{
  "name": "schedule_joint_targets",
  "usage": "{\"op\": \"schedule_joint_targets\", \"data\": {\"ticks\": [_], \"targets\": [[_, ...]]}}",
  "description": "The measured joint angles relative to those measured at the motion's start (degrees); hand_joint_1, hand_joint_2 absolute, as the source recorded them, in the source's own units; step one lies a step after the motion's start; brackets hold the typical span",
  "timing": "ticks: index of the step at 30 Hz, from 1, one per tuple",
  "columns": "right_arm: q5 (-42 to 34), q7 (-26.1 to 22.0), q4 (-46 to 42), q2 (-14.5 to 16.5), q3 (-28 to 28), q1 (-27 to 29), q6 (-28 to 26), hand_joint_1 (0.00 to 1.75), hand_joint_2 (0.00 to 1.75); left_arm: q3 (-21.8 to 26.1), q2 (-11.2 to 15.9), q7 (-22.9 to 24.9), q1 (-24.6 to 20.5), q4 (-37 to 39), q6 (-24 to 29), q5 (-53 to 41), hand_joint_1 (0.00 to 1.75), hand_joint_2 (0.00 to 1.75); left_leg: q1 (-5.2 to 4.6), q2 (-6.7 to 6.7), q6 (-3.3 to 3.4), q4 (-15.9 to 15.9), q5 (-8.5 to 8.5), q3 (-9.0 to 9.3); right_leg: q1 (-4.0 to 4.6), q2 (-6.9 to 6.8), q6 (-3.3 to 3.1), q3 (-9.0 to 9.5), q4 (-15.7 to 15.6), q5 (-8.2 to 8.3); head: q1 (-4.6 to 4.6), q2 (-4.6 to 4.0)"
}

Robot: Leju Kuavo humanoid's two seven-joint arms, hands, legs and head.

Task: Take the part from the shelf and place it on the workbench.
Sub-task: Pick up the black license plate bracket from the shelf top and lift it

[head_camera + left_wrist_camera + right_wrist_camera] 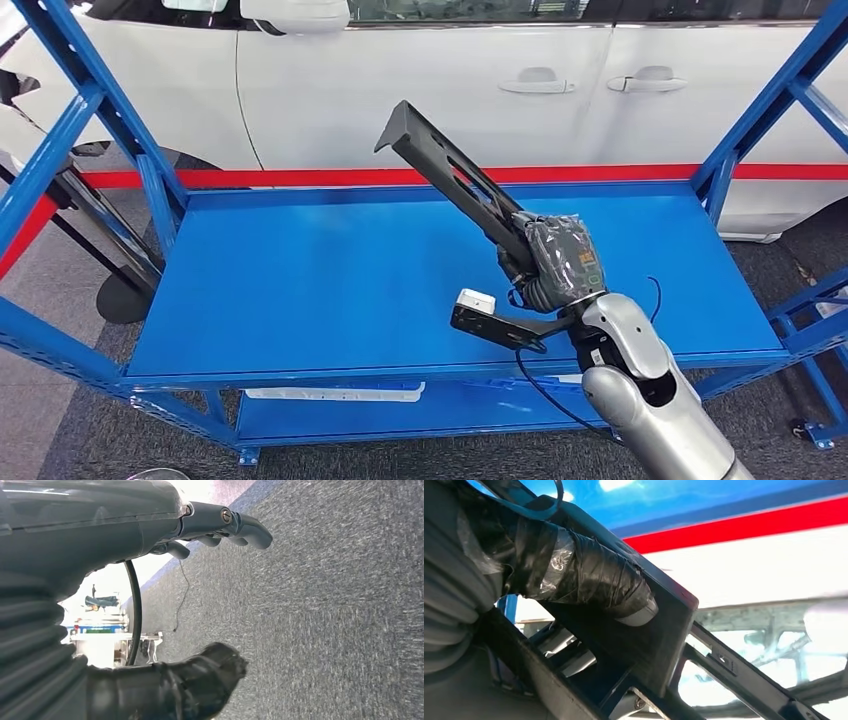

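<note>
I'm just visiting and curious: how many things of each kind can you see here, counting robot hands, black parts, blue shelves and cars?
Robot hands: 2, the right hand and the left hand
Long black part, gripped by the right hand: 1
Blue shelf: 1
White car: 1
Total: 5

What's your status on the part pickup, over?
Right hand grips the long black slotted plastic part, lifted at a tilt above the blue metal shelf. Left hand open over grey carpet. Nothing in the way.

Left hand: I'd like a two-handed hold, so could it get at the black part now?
Probably not: the left hand hangs open over grey carpet, while the right hand holds the black part above the blue shelf.
</note>
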Motion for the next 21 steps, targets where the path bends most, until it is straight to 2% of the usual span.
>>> {"op": "schedule_joint_targets", "data": {"ticks": [6,11,14,16,17,18,20,21], "targets": [[5.88,-0.83,-8.60,-1.16,-0.16,-0.46,-7.69,1.75,1.75,0.96,-0.09,1.26,-0.02,-0.36,0.76,-1.16,0.00,1.75,-0.09,0.00,0.00,0.06,0.00,-0.01,-0.07,0.01,0.01,-0.13,0.04,0.01,0.00,0.00],[10.40,-0.66,-15.99,-3.39,0.02,-0.97,-9.45,1.75,1.75,1.03,-0.07,3.91,-0.17,-0.38,0.68,-2.84,0.00,1.75,-0.51,-0.02,0.09,0.28,-0.03,-0.14,-0.35,-0.03,0.22,-0.16,0.04,0.06,-0.01,0.00],[12.36,0.05,-17.21,-4.63,0.63,-0.99,-10.16,1.75,1.75,1.03,0.03,4.97,-0.35,-0.38,0.28,-3.68,0.00,1.75,-0.74,-0.02,0.40,0.37,0.13,-0.23,-0.59,-0.03,0.61,-0.16,0.00,0.32,-0.01,0.00],[13.49,0.69,-17.31,-5.50,1.21,-1.06,-10.37,1.75,1.75,1.03,0.06,5.47,-0.57,-0.38,0.09,-3.91,0.00,1.75,-0.52,0.06,0.88,-0.06,0.86,-0.20,-0.60,0.01,1.08,-0.33,0.27,0.15,0.01,0.01],[13.99,0.96,-17.31,-6.00,1.50,-1.17,-10.45,1.75,1.75,1.03,0.06,5.64,-0.70,-0.38,0.04,-3.96,0.00,1.75,-0.36,0.14,1.18,-0.32,1.33,-0.23,-0.64,0.03,1.36,-0.74,1.18,-0.73,0.01,0.01],[14.47,1.14,-17.31,-6.47,1.79,-1.29,-10.57,1.75,1.75,1.03,0.04,5.74,-0.81,-0.38,-0.05,-3.98,0.00,1.75,-0.18,0.23,1.46,-0.57,1.74,-0.38,-0.73,0.04,1.62,-1.64,3.31,-2.40,0.03,0.01],[15.32,1.28,-17.31,-7.26,2.50,-1.46,-10.82,1.75,1.75,1.03,0.04,5.87,-0.94,-0.38,-0.19,-4.02,0.00,1.75,-0.16,0.37,1.76,-0.42,2.12,-1.01,-1.19,0.02,2.11,-4.58,10.60,-6.64,0.03,0.00],[15.64,1.29,-17.30,-7.57,2.92,-1.47,-10.91,1.75,1.75,1.03,0.05,5.92,-0.95,-0.38,-0.27,-4.04,0.00,1.75,-0.15,0.39,1.78,-0.21,2.20,-1.39,-1.49,0.00,2.34,-6.01,14.25,-8.05,0.03,0.00]]}}
